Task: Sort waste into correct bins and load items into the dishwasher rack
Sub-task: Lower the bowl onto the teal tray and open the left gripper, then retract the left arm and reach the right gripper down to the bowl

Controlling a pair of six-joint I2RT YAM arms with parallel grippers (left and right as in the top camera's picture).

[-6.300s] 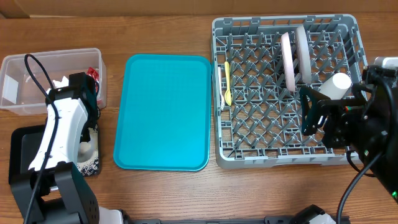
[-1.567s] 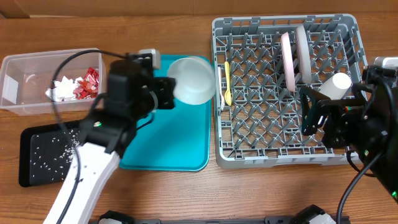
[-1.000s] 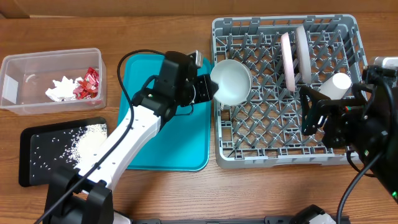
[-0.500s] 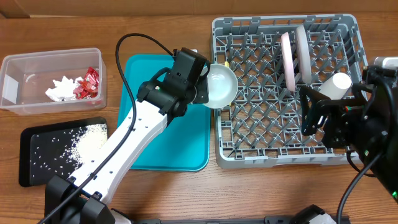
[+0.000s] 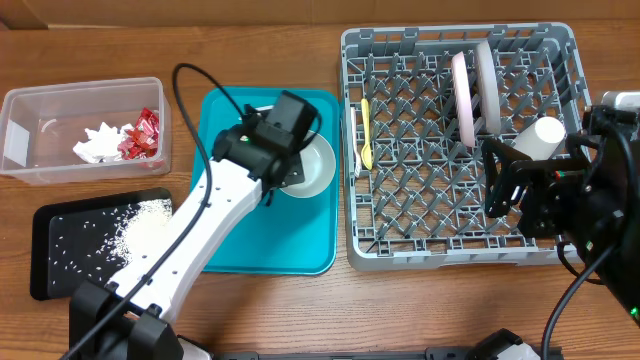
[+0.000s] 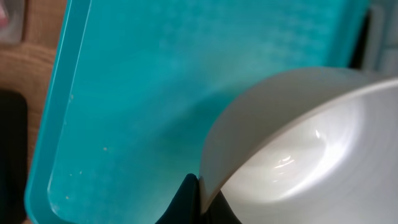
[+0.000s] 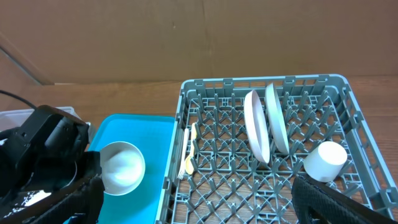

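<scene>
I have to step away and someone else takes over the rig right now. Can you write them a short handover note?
Left gripper: shut on the rim of the pale bowl, which is tilted over the teal tray.
Right gripper: open and empty, at the right side of the dishwasher rack, near the white cup.
Done: two plates stand upright in the rack, the cup lies at its right side, and the cutlery lies along its left edge. The napkin and red wrappers are in the clear tub, and the rice is in the black tray.
Left: put the bowl into the rack.
</scene>
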